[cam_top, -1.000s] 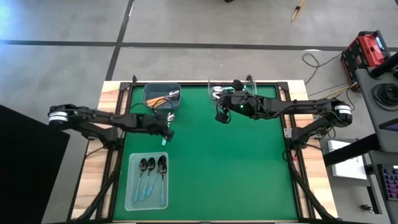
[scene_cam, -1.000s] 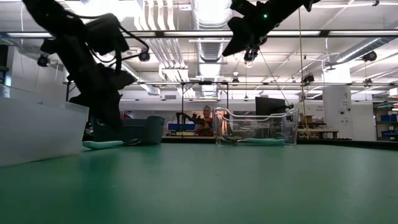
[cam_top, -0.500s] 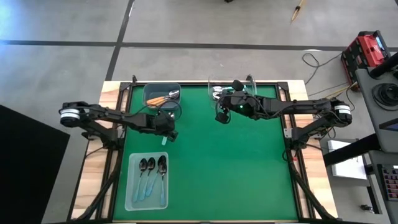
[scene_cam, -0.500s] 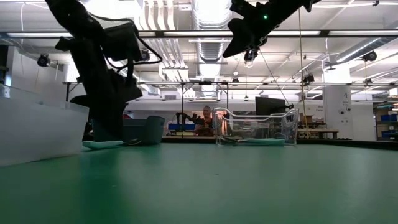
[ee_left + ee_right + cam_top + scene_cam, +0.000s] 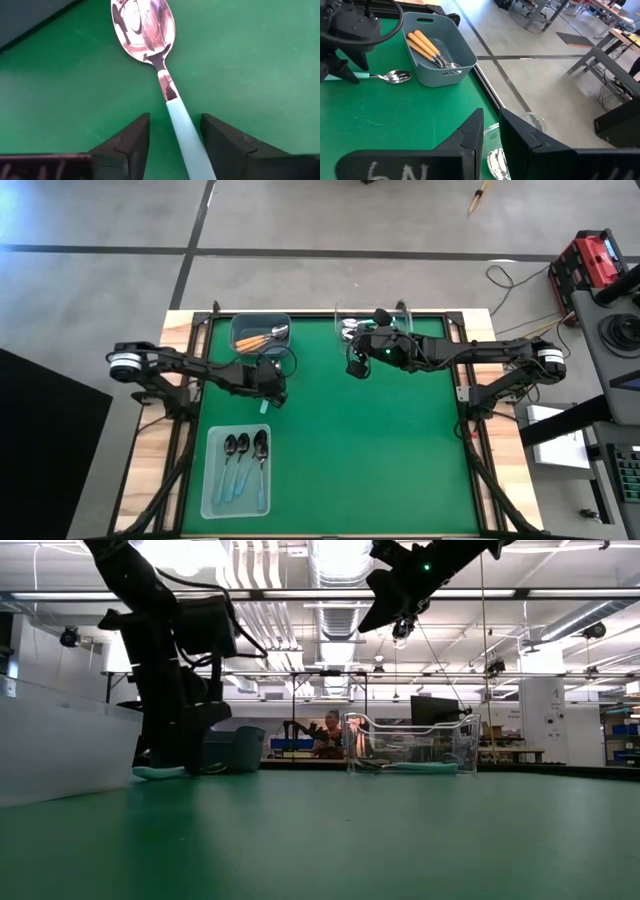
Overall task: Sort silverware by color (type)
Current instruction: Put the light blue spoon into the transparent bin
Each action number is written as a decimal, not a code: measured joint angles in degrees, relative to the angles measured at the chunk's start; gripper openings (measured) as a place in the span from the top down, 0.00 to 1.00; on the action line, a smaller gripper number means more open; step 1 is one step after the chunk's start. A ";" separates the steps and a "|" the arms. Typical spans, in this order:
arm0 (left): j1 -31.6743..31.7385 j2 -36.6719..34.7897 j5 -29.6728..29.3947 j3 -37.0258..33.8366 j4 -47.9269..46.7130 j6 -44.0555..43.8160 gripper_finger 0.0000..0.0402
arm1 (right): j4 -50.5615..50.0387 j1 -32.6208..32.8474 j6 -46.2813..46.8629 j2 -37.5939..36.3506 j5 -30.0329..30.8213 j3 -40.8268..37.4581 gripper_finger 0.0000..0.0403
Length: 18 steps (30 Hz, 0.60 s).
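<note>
A spoon with a silver bowl [image 5: 145,27] and a teal handle [image 5: 186,140] lies flat on the green mat [image 5: 380,450], just near of the grey bin [image 5: 262,332]. My left gripper [image 5: 175,117] points steeply down over the handle. It is open, one finger on each side of the handle, with mat showing between fingers and handle. My right gripper [image 5: 490,112] hangs high over the mat near the clear bin [image 5: 375,320], with only a narrow gap between its fingers and nothing in it.
The grey bin [image 5: 437,50] holds orange-handled spoons [image 5: 426,46]. The clear bin [image 5: 410,745] at the far edge holds silver spoons. A pale tray [image 5: 237,470] at the near left carries four dark spoons with light-blue handles. The mat's middle and right are bare.
My left gripper has sunk toward the mat and shifted a little toward the table's right edge, tipping more steeply downward over the teal-handled spoon. The spoon has stayed where it lay.
</note>
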 joint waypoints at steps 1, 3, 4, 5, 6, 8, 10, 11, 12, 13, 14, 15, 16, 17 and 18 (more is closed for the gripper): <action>0.00 0.34 -0.24 0.02 0.09 0.02 0.59 | 0.00 0.00 0.00 0.00 0.00 0.00 0.87; -0.06 1.00 -0.51 0.12 0.15 0.01 0.58 | 0.01 0.00 -0.02 0.00 0.00 0.00 0.87; -0.10 1.30 -0.50 0.13 0.17 -0.01 0.57 | 0.00 0.00 -0.02 0.00 0.00 0.00 0.87; -0.15 1.46 -0.51 0.13 0.18 -0.01 0.58 | 0.00 0.00 -0.04 0.00 0.00 0.00 0.87; -0.25 1.56 -0.54 0.13 0.23 0.00 0.58 | 0.00 0.00 -0.04 0.00 0.02 0.00 0.87; -0.48 1.49 -0.55 0.13 0.42 0.00 0.61 | 0.00 0.00 -0.02 0.00 0.02 0.00 0.87; -0.81 1.27 -0.55 0.08 0.71 -0.01 0.66 | 0.00 0.00 -0.06 0.00 0.00 0.00 0.87; -0.99 1.26 -0.53 0.06 0.94 0.01 0.68 | 0.00 0.00 -0.08 0.00 0.01 0.00 0.87; -1.17 1.24 -0.46 0.04 1.16 0.02 0.70 | 0.00 0.00 -0.09 0.00 0.01 0.00 0.87; -1.29 1.24 -0.37 0.02 1.37 0.01 0.73 | 0.00 0.00 -0.07 0.00 0.00 0.00 0.87; -1.40 1.24 -0.34 0.02 1.58 0.02 0.76 | 0.00 0.00 -0.04 0.00 0.00 0.00 0.87; -1.49 1.25 -0.32 0.00 1.73 0.01 0.78 | 0.00 0.00 -0.04 0.00 0.00 0.00 0.87; -1.54 1.26 -0.27 -0.02 1.95 0.02 0.81 | 0.00 0.00 -0.07 0.00 0.00 0.00 0.87; -1.57 1.26 -0.21 -0.02 2.09 0.03 0.83 | 0.00 0.00 -0.12 0.00 0.00 0.00 0.87; -1.62 1.26 -0.17 -0.02 2.21 0.04 0.85 | 0.00 0.00 -0.14 0.00 0.01 0.00 0.87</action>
